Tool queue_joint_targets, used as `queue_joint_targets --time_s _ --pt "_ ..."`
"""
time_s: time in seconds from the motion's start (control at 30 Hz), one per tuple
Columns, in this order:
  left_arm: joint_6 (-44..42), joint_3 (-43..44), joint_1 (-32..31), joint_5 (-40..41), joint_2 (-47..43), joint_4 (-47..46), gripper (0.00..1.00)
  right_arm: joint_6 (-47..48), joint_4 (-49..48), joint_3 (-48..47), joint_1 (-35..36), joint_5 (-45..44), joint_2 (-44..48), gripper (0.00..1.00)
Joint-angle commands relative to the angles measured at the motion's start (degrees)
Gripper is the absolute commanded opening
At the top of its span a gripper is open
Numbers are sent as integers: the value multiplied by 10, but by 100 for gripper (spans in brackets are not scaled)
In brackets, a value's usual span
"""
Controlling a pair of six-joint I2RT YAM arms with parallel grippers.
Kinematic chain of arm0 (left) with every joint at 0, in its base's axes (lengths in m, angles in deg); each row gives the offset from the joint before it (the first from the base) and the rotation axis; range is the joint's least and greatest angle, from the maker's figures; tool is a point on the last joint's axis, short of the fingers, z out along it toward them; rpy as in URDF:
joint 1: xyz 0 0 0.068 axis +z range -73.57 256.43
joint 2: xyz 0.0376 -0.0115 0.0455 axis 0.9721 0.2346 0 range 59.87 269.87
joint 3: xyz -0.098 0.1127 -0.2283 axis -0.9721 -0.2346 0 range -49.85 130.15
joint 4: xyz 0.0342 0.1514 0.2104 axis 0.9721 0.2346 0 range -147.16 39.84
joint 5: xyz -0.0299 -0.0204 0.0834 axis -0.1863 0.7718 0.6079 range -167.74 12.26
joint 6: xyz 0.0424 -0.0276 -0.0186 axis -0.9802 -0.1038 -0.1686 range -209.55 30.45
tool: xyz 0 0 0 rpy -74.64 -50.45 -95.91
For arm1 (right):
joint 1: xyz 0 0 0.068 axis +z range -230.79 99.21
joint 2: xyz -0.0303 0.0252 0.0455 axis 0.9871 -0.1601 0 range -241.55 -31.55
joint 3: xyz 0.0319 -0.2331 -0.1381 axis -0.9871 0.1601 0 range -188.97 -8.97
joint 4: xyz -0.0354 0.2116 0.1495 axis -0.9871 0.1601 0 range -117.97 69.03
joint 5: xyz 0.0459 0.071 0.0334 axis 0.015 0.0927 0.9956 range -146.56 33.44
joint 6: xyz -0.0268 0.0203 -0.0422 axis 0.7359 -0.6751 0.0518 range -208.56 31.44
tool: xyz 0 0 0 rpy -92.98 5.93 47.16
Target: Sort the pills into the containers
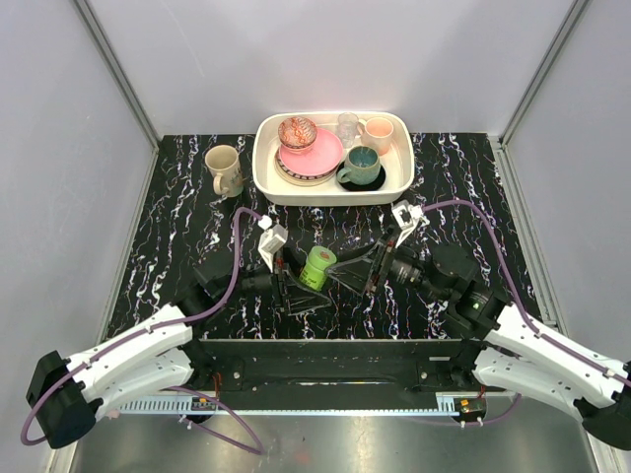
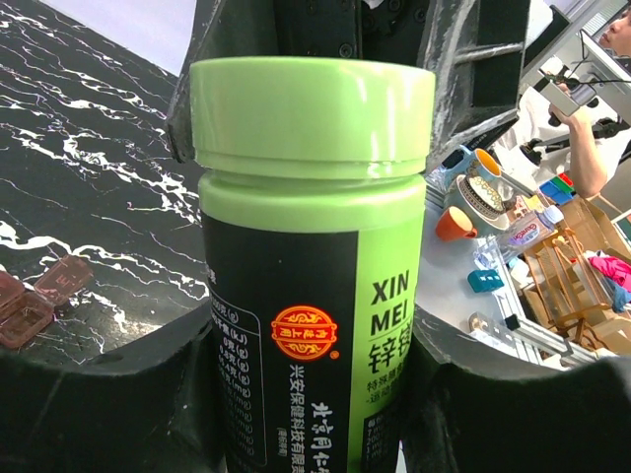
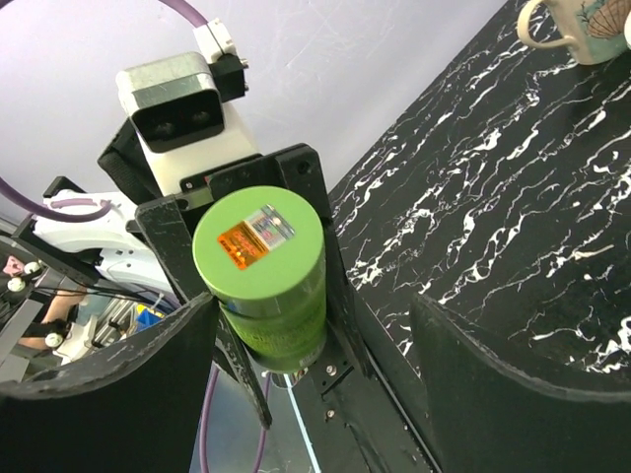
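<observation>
I hold the bottle
My left gripper [image 2: 311,414] pinches the bottle [image 2: 296,325]. My right gripper [image 3: 314,335] is spread wide around its cap [image 3: 258,246]. I think the bottle is hard, light and slippery, so grab the cap's sides.

left tool [image 2: 314,419]: clamped on green bottle [image 2: 296,256] | brown case [image 2: 35,301]: on table [image 2: 89,177], right

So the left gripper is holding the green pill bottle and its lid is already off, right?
No. The left gripper is holding the green pill bottle, but its lid is still on, seated flush, as the left wrist view shows.
</observation>
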Motion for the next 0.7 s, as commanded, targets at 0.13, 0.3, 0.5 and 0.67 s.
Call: queue_joint_targets --time_s 0.13,0.3,0.5,0.67 --pt "-18 31 -4 -30 -32 -70 0 2 54 16 -7 -107 23 83" --pt "-21 30 -4 -23 -38 -62 0 -1 97 10 -7 -157 38 85" --pt "-36 35 -3 3 -42 -21 0 -1 146 -32 -7 -231 38 85" --pt "-55 49 -4 39 -39 31 0 10 150 -97 -8 -266 8 87"
